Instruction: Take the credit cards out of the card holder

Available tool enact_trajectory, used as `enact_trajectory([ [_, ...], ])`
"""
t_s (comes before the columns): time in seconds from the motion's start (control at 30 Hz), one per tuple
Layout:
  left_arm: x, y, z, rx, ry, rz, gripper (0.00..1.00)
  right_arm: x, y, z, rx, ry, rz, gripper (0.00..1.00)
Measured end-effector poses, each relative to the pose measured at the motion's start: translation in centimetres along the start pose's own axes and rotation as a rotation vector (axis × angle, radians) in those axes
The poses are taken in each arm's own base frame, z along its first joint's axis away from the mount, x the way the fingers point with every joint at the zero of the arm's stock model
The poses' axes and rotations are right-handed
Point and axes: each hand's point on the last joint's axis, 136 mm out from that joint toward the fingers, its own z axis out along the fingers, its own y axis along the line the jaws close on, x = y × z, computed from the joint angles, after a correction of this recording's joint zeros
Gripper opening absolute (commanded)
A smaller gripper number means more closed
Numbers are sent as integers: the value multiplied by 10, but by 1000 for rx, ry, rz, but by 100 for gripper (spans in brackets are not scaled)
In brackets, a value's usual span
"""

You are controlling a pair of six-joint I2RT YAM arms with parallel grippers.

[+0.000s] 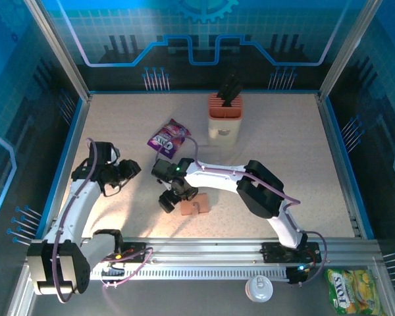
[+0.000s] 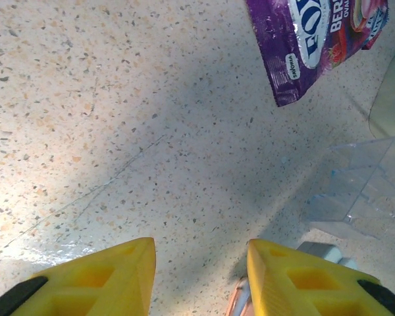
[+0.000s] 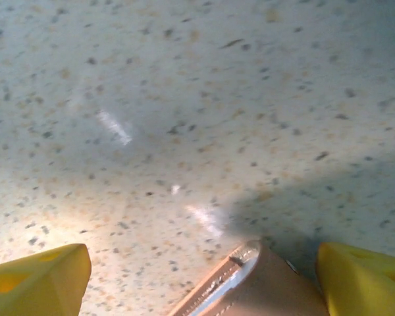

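Holder (image 3: 257, 288) flat on table (image 3: 184, 99), mid-front; right hand (image 3: 201, 276) spread wide astride its corner, gripping nothing, probably lining up to pin it; left hand (image 2: 201, 276) part open, empty, hovering nearby, presumably ready to empty it.

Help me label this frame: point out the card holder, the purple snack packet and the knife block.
card holder (image 1: 197, 208): top external view, on its brown leather cover.
purple snack packet (image 1: 169, 137): top external view, middle of its printed face.
knife block (image 1: 223, 128): top external view, on its cream front wall.
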Motion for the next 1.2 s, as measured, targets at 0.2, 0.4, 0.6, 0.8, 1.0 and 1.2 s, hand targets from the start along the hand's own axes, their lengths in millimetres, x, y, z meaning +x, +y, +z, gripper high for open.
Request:
enact_trajectory([
  [0.2,2,0,-1,6,9,4,43,11,25,2,-41,22,-40,89],
  [0.4,2,0,-1,8,11,12,43,31,33,5,-38,41,-59,89],
  [0.6,3,-2,-1,17,17,12,43,64,31,1,-18,95,-41,90],
  [0.8,5,-2,-1,24,19,12,43,93,18,-7,17,155,0,90],
  [1.0,9,-1,2,31,34,7,44,104,13,-25,21,149,36,91],
  [1.2,8,-4,3,44,36,8,44,106,4,-54,38,64,165,95],
])
